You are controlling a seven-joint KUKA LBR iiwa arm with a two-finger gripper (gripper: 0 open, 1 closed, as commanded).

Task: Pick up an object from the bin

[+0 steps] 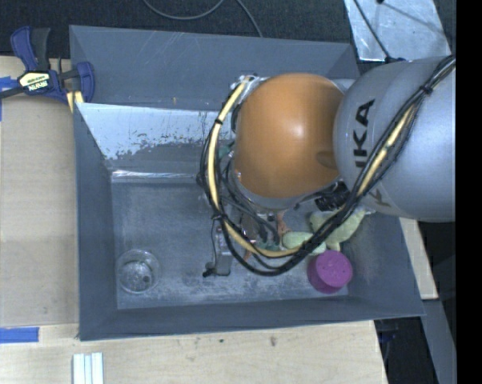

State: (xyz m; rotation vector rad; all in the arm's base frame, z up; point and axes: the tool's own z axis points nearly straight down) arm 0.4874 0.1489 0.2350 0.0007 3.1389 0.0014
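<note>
- The gripper (218, 256) stands low over the floor of the bin (153, 138), in the near middle, under the orange cover (285, 134) of the wrist. Its tip looks close to the floor or on it.
- Whether the gripper is open or closed cannot be told, as it is mostly hidden under the wrist and cables. Nothing is seen held in it.
- Three things lie in the bin:
  - A clear cup (137, 271) sits near the near left corner, well apart from the gripper.
  - A purple round piece (331, 271) lies to the right, by the near wall.
  - A pale yellow-green soft thing (343, 229) lies just beyond the purple piece and is partly hidden by the cables (261, 261).
- The soft thing reaches in beside the gripper's fingers, so closing here might catch it. The step in hand looks like choosing and lining up on a target.
- The purple piece looks the better pick, being solid, compact and easy to clamp across its width. The arm should rise a little before it moves right, so the tip does not scrape the floor.
- The near wall sits close to the purple piece, so the jaws should straddle it left to right rather than near to far.
- The clear cup is riskier: its smooth wall may slip or roll away.
- The hanging cables could brush the soft thing and drag it.
</note>
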